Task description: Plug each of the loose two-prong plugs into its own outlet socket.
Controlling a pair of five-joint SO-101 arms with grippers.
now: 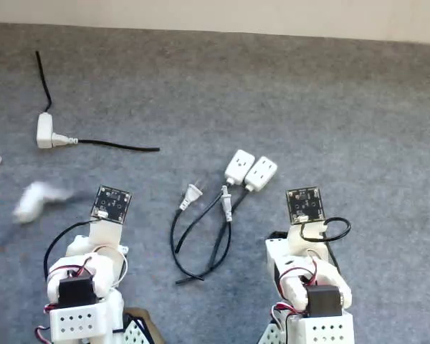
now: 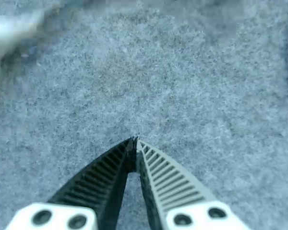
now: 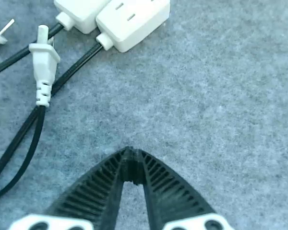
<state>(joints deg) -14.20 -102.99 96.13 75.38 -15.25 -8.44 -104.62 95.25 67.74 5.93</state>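
White left plug (image 1: 192,194) and right plug (image 1: 227,203) lie loose at centre, unplugged, just near-left of the sockets (image 1: 249,170), which touch side by side. Left gripper (image 2: 135,141) and right gripper (image 3: 129,151) are closed, empty, over grey carpet (image 1: 358,107).

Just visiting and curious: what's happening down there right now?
Left gripper shut, empty. Right gripper shut, empty. Plugs loose near outlet sockets, not inserted. Black cables looped between arms.
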